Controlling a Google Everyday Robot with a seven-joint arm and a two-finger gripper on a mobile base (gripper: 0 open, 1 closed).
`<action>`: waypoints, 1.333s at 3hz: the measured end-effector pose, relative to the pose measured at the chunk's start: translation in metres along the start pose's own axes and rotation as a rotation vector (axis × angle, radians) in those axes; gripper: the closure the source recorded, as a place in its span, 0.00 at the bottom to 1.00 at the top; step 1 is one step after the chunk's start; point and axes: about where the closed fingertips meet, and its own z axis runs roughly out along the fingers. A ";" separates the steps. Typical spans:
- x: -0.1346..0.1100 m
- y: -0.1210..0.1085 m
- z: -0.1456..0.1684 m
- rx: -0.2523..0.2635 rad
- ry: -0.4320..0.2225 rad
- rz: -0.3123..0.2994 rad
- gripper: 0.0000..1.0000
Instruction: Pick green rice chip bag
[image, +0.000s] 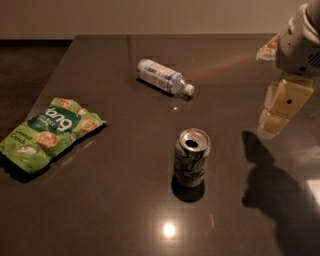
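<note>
The green rice chip bag (49, 132) lies flat at the table's left edge, bright green with a dark-green patch, white lettering and tan chip pictures. My gripper (278, 113) hangs above the table's right side, far to the right of the bag and not touching anything. Nothing is in it. Its shadow falls on the table below it.
A silver-green soda can (191, 157) stands upright, opened, in the middle of the dark table (120, 200). A clear plastic bottle (163, 76) lies on its side farther back. The table's left edge runs just beside the bag.
</note>
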 end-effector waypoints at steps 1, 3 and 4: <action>-0.033 -0.023 0.008 0.006 -0.043 -0.047 0.00; -0.127 -0.057 0.032 0.003 -0.113 -0.137 0.00; -0.170 -0.046 0.041 0.012 -0.132 -0.203 0.00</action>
